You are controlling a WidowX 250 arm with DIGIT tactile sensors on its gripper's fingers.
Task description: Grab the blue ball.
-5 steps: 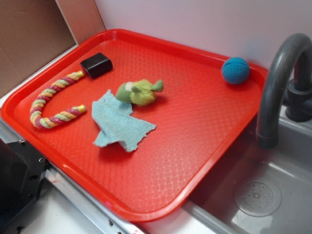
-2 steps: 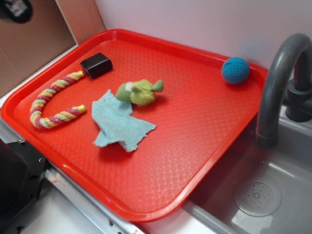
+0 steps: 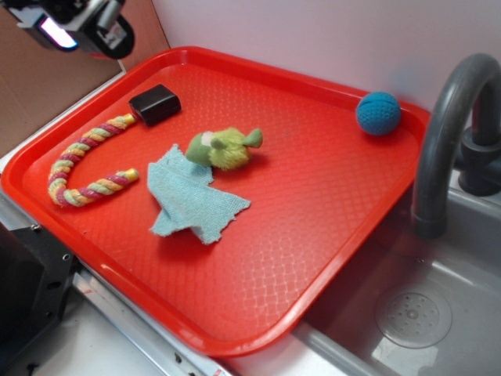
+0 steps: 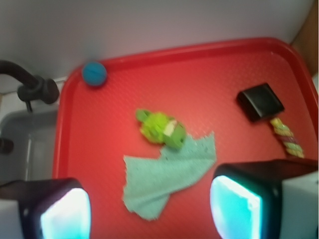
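Knitted teal yarn, your round blue ball point(image 3: 379, 113) in the far corner of the waffle-textured red plastic tray point(image 3: 313, 235), by the grey curved faucet point(image 3: 446, 125), your gripper point(image 4: 149, 209) spread wide, holding nothing

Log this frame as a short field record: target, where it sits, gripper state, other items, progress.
target: blue ball
location: far corner of the red tray, near the faucet
gripper: open, empty, high above the tray's opposite end
contact with target: none
other items: green plush toy touching the light-blue cloth, rope toy, black block
progress: grasp not yet begun
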